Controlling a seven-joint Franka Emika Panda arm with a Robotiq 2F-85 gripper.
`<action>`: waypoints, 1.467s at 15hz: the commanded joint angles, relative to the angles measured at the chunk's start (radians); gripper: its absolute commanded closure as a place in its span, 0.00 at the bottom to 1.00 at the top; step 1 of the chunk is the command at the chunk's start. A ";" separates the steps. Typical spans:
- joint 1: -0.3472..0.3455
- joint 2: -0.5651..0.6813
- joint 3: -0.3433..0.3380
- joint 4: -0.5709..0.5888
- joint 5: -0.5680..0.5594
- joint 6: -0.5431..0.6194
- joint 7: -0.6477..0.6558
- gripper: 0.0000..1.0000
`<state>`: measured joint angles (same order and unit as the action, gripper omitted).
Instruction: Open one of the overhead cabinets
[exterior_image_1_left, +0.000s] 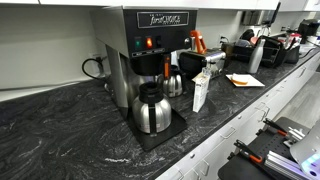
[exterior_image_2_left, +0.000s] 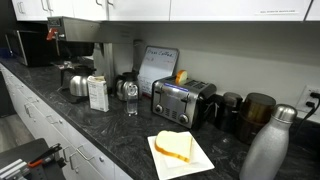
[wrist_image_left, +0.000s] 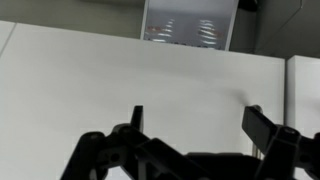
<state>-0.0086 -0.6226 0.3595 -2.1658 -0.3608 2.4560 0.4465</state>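
The white overhead cabinets (exterior_image_2_left: 230, 8) run along the top of an exterior view, above the dark countertop. In the wrist view a flat white cabinet door (wrist_image_left: 120, 70) fills most of the picture, with a dark seam to the neighbouring door (wrist_image_left: 287, 90) at the right. My gripper (wrist_image_left: 196, 112) is open and empty, its two black fingers spread just in front of the door. A thin metal part shows beside the right finger; I cannot tell if it is a handle. The gripper does not show clearly in either exterior view.
On the counter stand a coffee machine (exterior_image_1_left: 150, 40) with a steel carafe (exterior_image_1_left: 151, 110), a chrome toaster (exterior_image_2_left: 182, 100), a carton (exterior_image_2_left: 98, 92), a plate with a slice of bread, a steel bottle (exterior_image_2_left: 265, 150) and a microwave (exterior_image_2_left: 30, 45). A whiteboard sign also shows in the wrist view (wrist_image_left: 190, 30).
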 joint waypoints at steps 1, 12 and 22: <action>0.006 0.016 0.017 0.024 0.029 0.045 -0.014 0.00; 0.003 -0.110 0.078 0.028 0.052 0.033 -0.015 0.00; -0.047 -0.108 0.087 0.011 0.023 0.069 0.006 0.00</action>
<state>-0.0084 -0.7272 0.4341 -2.1421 -0.3310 2.4877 0.4463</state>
